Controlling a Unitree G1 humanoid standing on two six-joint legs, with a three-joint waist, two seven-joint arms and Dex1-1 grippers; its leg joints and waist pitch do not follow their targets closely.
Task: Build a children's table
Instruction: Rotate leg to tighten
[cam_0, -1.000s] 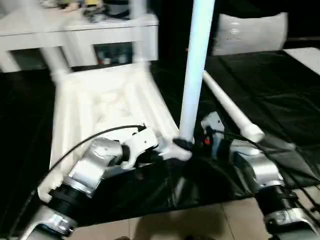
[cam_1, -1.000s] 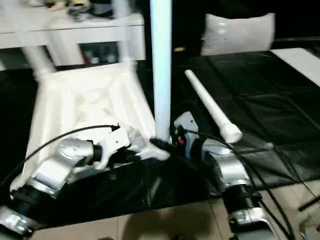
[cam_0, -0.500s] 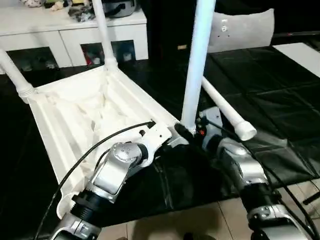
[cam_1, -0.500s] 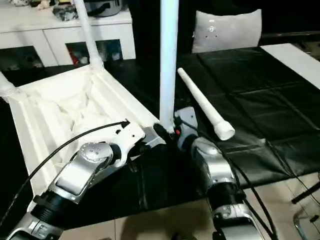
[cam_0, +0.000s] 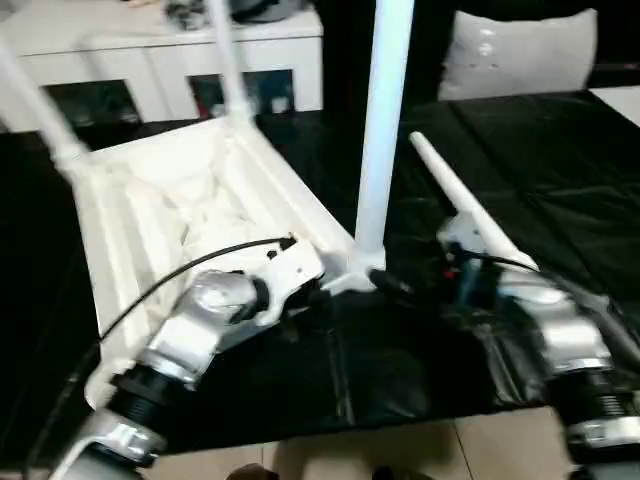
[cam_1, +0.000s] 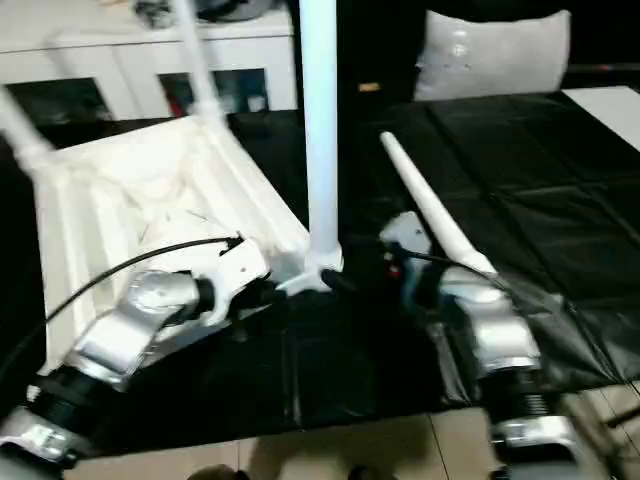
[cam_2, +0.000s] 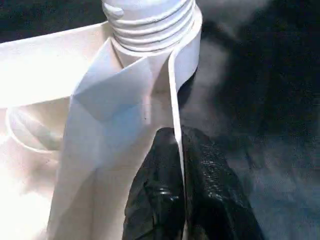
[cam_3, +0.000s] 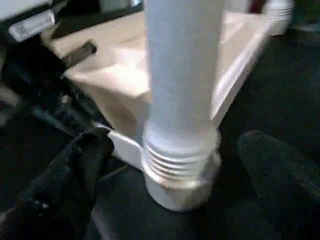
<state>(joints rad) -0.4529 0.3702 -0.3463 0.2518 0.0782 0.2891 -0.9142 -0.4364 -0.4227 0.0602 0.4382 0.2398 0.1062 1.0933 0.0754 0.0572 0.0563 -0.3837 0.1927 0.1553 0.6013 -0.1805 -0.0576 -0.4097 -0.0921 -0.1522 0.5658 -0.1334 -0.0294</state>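
Tabletop (cam_0: 180, 215) lies upside down on the black mat, left tool (cam_2: 176, 170) clamped on its rim. Right tool (cam_3: 165, 165) stands wide apart around the upright leg (cam_0: 380, 130); half-threaded, it may tilt or bind.

White plastic parts on crinkled black sheeting, handled by silver metal arms

The tabletop (cam_0: 190, 215) looks like smooth white moulded plastic with a faint sheen along its ribs; the upright leg (cam_0: 378, 120) is a smooth, slightly glossy white plastic tube, ridged with screw threads at its foot in the right wrist view, and the loose leg (cam_0: 455, 205) has the same finish. The black sheet (cam_0: 560, 170) under them looks like thin plastic film, wrinkled and catching soft highlights. The forearms are brushed silver metal with a satin shine. The left hand's fingers (cam_2: 165, 200) are black, rubbery and finely pebbled with a wet-looking gloss; the right hand's fingers (cam_3: 75, 175) look matt black.
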